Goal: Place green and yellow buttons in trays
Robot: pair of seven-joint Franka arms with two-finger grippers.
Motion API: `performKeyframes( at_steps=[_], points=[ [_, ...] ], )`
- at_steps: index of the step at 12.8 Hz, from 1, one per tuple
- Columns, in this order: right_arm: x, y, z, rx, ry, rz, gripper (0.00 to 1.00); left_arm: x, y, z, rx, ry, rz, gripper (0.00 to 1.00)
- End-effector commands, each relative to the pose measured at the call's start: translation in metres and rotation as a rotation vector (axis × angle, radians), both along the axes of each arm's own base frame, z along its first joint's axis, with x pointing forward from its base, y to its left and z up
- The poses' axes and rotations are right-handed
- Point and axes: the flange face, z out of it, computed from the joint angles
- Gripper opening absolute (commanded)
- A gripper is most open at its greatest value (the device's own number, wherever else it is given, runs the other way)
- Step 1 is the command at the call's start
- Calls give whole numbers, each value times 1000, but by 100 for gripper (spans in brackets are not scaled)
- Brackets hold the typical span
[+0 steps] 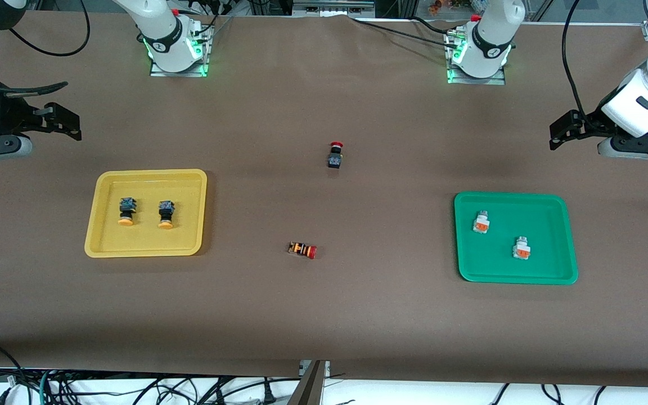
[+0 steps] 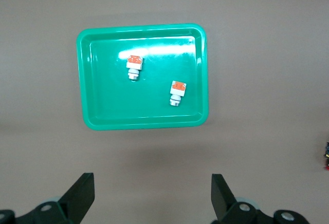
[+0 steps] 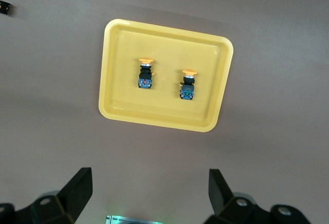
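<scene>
Two dark buttons with yellow-orange caps [image 1: 126, 211] [image 1: 166, 214] lie side by side in the yellow tray [image 1: 189, 225]. Two white buttons with orange faces [image 1: 481, 221] [image 1: 521, 248] lie apart in the green tray [image 1: 549, 225]. My left gripper [image 1: 563, 130] hangs open and empty over the bare table at the left arm's end. Its wrist view shows the green tray [image 2: 103, 80] and both white buttons [image 2: 134, 66] [image 2: 177, 92]. My right gripper [image 1: 62, 121] hangs open and empty at the right arm's end. Its wrist view shows the yellow tray [image 3: 123, 70] with both buttons [image 3: 145, 72] [image 3: 187, 84].
A black switch with a red cap [image 1: 335, 154] stands mid-table between the trays. An orange-striped switch with a red cap [image 1: 302, 250] lies nearer the front camera. The arm bases [image 1: 175, 45] [image 1: 478, 53] stand along the table's back edge.
</scene>
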Motion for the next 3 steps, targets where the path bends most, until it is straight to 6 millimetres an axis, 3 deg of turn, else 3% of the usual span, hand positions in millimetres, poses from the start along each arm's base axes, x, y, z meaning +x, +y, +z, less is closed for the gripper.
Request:
performKeyframes(
  at_steps=[1, 3],
  points=[
    [3, 2, 5, 1, 6, 1, 100, -1, 0, 8, 16, -1, -26, 100],
    [4, 3, 4, 1, 6, 3, 100, -1, 0, 8, 16, -1, -28, 100]
  ],
)
